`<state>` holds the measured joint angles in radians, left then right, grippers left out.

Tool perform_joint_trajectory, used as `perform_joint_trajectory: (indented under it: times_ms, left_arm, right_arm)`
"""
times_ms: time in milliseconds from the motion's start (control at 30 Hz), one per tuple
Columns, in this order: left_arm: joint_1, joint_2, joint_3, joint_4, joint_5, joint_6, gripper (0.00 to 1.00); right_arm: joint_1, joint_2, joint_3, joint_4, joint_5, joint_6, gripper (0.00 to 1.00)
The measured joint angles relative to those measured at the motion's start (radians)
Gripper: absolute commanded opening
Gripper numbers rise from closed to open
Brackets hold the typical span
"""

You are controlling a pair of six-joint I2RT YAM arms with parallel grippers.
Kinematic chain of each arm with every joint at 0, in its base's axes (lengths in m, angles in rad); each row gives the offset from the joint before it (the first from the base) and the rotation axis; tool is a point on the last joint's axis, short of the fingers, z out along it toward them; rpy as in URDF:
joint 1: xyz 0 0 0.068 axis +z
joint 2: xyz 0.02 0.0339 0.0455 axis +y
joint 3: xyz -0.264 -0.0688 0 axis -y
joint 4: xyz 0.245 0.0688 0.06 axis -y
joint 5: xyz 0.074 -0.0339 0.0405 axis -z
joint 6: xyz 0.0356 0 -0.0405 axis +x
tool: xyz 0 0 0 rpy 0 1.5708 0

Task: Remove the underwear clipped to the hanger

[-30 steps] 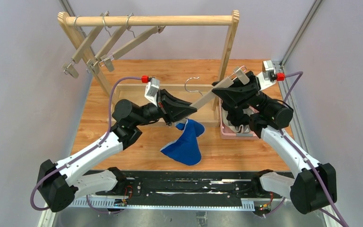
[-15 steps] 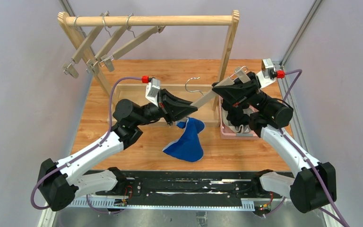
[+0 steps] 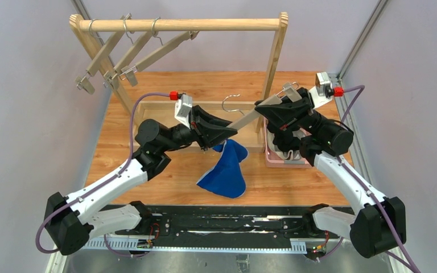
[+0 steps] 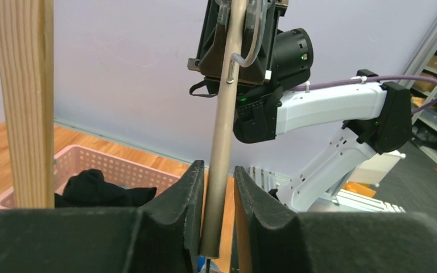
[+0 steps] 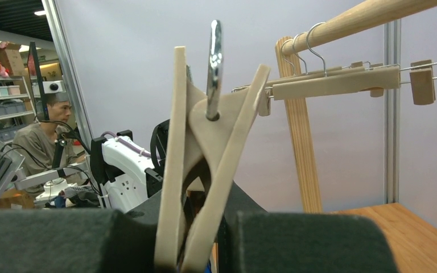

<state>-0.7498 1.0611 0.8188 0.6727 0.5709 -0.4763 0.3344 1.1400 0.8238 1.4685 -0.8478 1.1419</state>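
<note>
Though limp — blue underwear (image 3: 223, 176), wooden hanger (image 3: 244, 120).

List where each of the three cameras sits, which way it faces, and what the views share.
Top external: above and behind the bases, looking down at the table; both arms show, left gripper and right gripper on the hanger, blue underwear hanging below.
Left wrist: faces along the hanger toward the right arm; left fingers at the bottom.
Right wrist: faces the rack; right fingers at the bottom.
All three views share the hanger.
</note>
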Motion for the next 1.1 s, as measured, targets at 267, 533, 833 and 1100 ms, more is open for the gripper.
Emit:
perform_joint_trajectory:
  times_ms: [267,533,833,1100]
  left_arm:
    - [-0.010,-0.108,-0.025,-0.113,-0.051,0.083,0.66]
    - [-0.011,-0.272,-0.044,-0.380,-0.183,0.284,0.78]
    - [-0.012,-0.284,-0.053,-0.492,-0.216,0.370,0.78]
    - [-0.012,-0.246,-0.064,-0.435,-0.172,0.358,0.65]
  right_arm:
    - [0.012,-0.014,0.000,-0.001,-0.005,-0.048,0.01]
    - [0.012,-0.032,0.000,-0.002,-0.005,-0.051,0.01]
    - [0.012,-0.032,0.000,-0.002,-0.005,-0.041,0.01]
    - [0.012,-0.032,0.000,-0.002,-0.005,-0.038,0.01]
